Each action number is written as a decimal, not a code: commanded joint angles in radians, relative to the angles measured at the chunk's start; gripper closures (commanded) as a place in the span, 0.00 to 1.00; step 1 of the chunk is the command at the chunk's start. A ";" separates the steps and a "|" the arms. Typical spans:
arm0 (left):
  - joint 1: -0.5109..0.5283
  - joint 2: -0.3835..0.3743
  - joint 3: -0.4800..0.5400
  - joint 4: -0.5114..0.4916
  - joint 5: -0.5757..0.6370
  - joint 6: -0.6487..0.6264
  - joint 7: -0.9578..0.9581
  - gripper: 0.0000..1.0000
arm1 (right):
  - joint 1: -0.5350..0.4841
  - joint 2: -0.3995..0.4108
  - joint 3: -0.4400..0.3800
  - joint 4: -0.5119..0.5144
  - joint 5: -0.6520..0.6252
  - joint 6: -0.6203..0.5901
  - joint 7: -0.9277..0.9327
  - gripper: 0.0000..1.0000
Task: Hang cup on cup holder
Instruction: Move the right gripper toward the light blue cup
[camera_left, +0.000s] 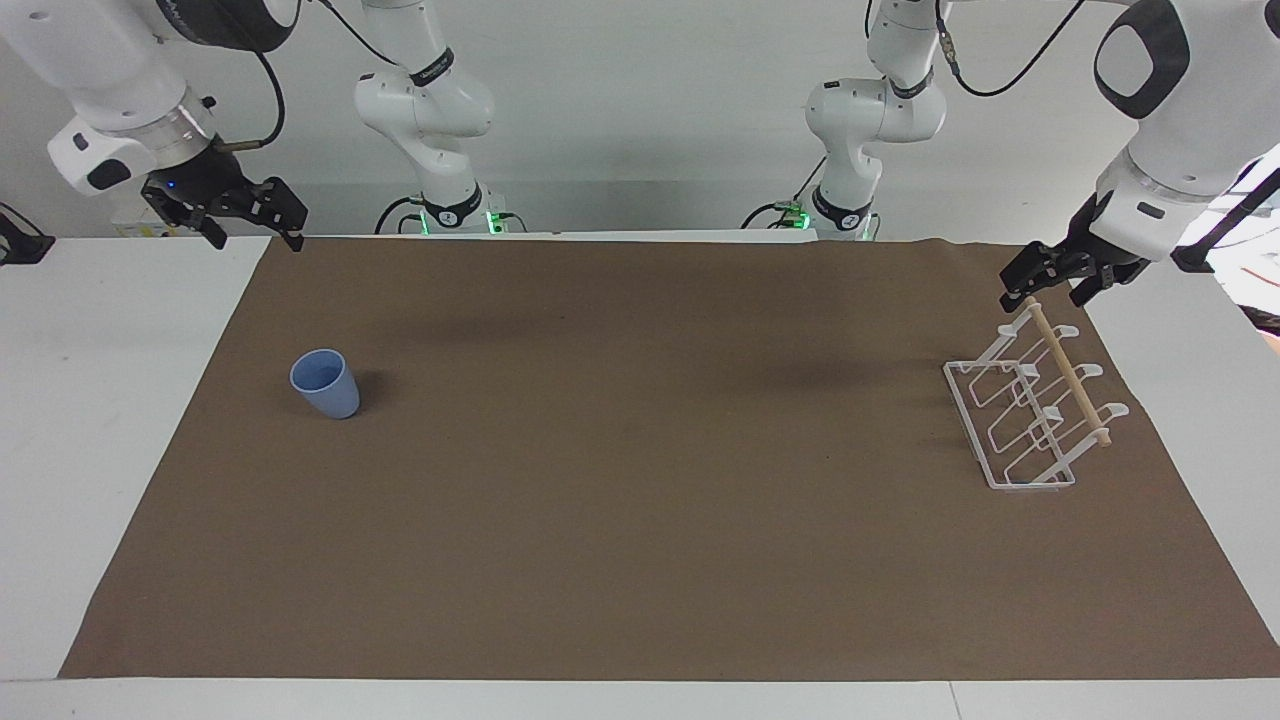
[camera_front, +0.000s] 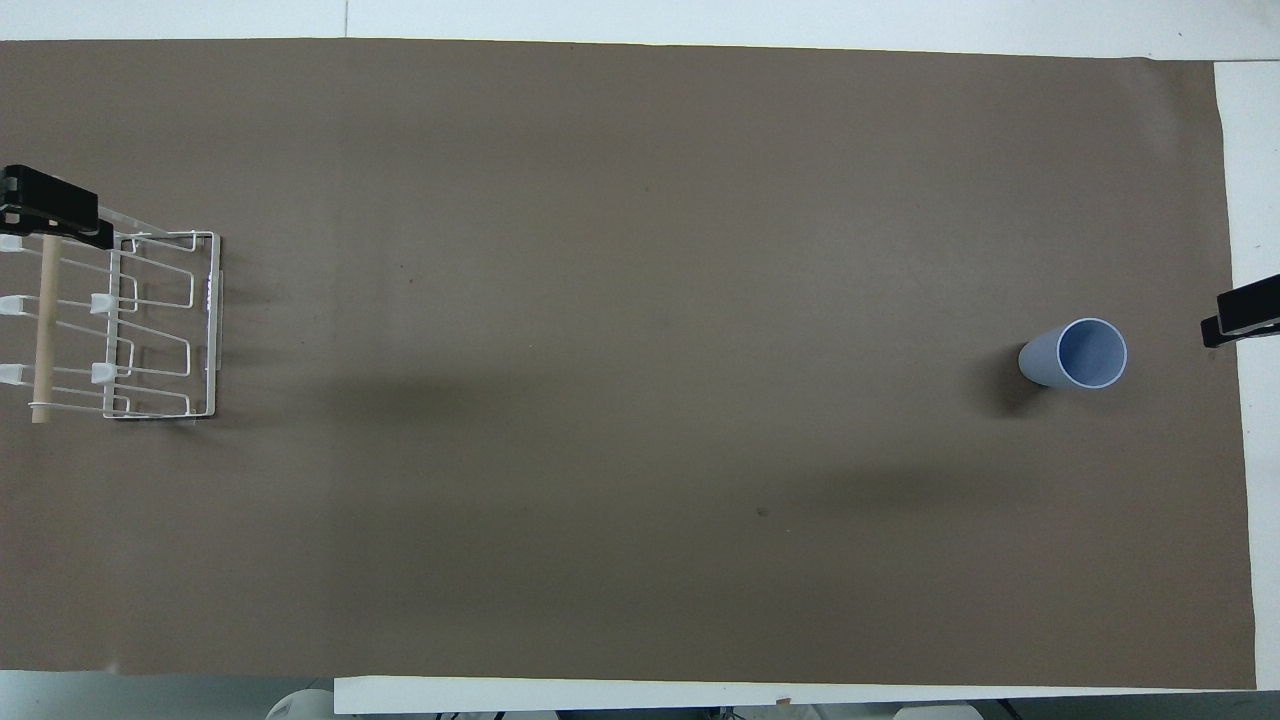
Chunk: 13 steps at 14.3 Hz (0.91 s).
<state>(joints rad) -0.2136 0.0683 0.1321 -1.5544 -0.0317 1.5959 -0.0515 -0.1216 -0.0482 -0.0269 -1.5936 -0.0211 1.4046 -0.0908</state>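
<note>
A smooth, tapered light-blue cup (camera_left: 325, 383) stands upright on the matte brown mat (camera_left: 640, 480) toward the right arm's end. The white wire cup holder (camera_left: 1030, 405), topped by a thin wooden dowel (camera_left: 1070, 373), sits toward the left arm's end. The left gripper (camera_left: 1058, 281), over the holder's dowel end, and the right gripper (camera_left: 240, 218), by the mat's edge, both hang with fingers spread, holding nothing.

Left gripper (camera_left: 1055, 283) raised at left arm's end of surface, jaws open, empty. Right gripper (camera_left: 235, 215) raised at right arm's end, jaws open, empty.
</note>
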 joint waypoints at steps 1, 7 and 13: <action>-0.032 -0.027 0.014 -0.032 -0.002 0.004 -0.014 0.00 | -0.006 -0.004 0.002 -0.003 0.007 0.011 -0.021 0.00; -0.030 -0.019 0.017 -0.013 0.001 -0.013 -0.013 0.00 | -0.006 -0.009 0.001 -0.002 0.009 0.005 -0.018 0.00; -0.029 -0.024 0.018 -0.012 0.003 -0.022 -0.014 0.00 | -0.016 -0.007 0.001 -0.158 0.010 0.212 -0.141 0.00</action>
<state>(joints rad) -0.2399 0.0618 0.1445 -1.5647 -0.0314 1.5940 -0.0609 -0.1225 -0.0519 -0.0268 -1.6517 -0.0200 1.5328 -0.1899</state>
